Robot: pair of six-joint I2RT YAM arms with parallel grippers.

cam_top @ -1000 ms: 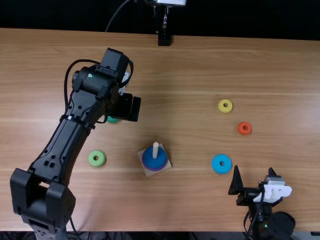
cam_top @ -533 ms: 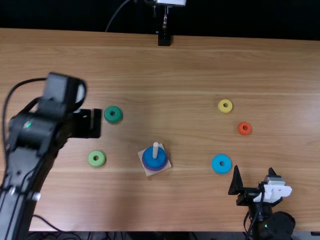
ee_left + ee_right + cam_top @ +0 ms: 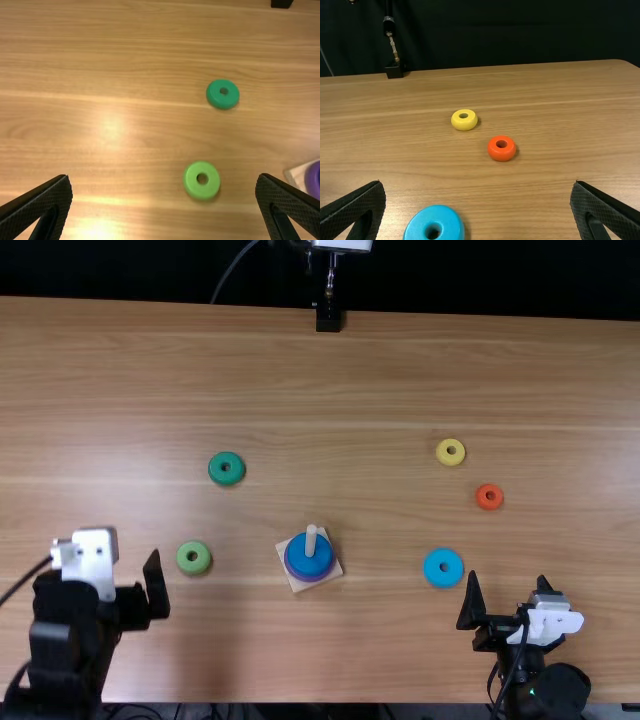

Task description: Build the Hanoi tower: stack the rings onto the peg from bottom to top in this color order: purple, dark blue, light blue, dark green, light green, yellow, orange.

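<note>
My left gripper (image 3: 153,588) hangs open at the table's left, left of the light green ring (image 3: 194,557); in its wrist view the left gripper (image 3: 163,175) has nothing between its fingers. The dark green ring (image 3: 227,468) lies farther back. Near the middle, the peg (image 3: 311,540) rises from a square base (image 3: 301,583), around it a purple ring (image 3: 309,578) with a dark blue ring (image 3: 310,558) on top. My right gripper (image 3: 508,578), likewise the right gripper (image 3: 478,182), is open and empty. Close by lie the light blue ring (image 3: 443,567), orange ring (image 3: 489,497) and yellow ring (image 3: 450,452).
A black stand (image 3: 328,318) is at the far edge of the wooden table (image 3: 330,370), with a dark curtain (image 3: 520,35) behind. Cables lie along the near left edge.
The left arm has swung back left and toward the near edge, away from the dark green ring, which it had partly covered. The right arm and the rings have stayed put.
</note>
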